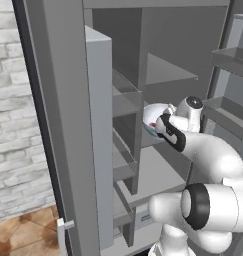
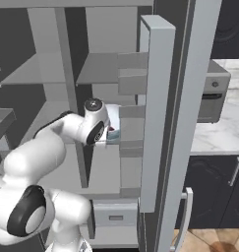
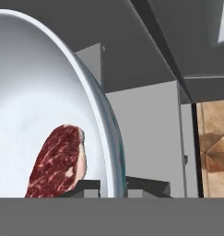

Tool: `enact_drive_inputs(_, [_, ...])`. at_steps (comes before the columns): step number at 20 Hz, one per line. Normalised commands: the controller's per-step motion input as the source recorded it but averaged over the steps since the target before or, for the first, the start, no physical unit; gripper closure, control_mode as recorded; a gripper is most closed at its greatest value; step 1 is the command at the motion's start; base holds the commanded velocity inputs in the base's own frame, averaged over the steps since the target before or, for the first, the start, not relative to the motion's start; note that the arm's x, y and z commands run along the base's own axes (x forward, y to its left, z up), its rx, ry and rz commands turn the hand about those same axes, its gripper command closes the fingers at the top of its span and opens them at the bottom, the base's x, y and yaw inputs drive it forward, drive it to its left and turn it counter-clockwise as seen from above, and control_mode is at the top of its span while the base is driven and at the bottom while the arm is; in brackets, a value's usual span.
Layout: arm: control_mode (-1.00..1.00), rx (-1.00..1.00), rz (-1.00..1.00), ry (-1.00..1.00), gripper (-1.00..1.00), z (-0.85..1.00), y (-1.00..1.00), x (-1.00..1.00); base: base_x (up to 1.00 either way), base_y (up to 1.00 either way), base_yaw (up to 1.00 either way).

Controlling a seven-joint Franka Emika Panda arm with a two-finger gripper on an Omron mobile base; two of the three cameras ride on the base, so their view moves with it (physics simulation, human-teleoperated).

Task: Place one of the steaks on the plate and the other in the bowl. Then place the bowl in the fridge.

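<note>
Gripper (image 3: 113, 186) fingers are clamped on the rim of the bowl (image 3: 35, 92), one inside and one outside the wall, holding it tilted among the grey shelves inside the open fridge (image 1: 68, 100), with one steak (image 3: 58, 161) lying against the bowl's inner wall near the fingertips.

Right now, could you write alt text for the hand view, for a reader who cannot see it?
A white bowl with a raw red steak inside is gripped at its rim by the gripper, shut on it. Behind it stand grey fridge walls and a strip of brown floor tile.
</note>
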Motion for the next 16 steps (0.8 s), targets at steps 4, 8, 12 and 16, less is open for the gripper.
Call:
enact_drive_inputs(4, [-1.00,0.00,0.00,0.02,1.00,-0.13,-0.19,0.76,0.00,0.00,0.00])
enact_drive_inputs(8, [-1.00,0.00,0.00,0.02,1.00,-0.14,-0.10,0.67,0.00,0.00,0.00])
enact_drive_inputs(12, [-1.00,0.00,0.00,0.00,1.00,-0.11,0.00,0.46,0.00,0.00,0.00])
enact_drive_inputs(16, [-1.00,0.00,0.00,0.00,1.00,-0.23,0.00,0.45,0.00,0.00,0.00])
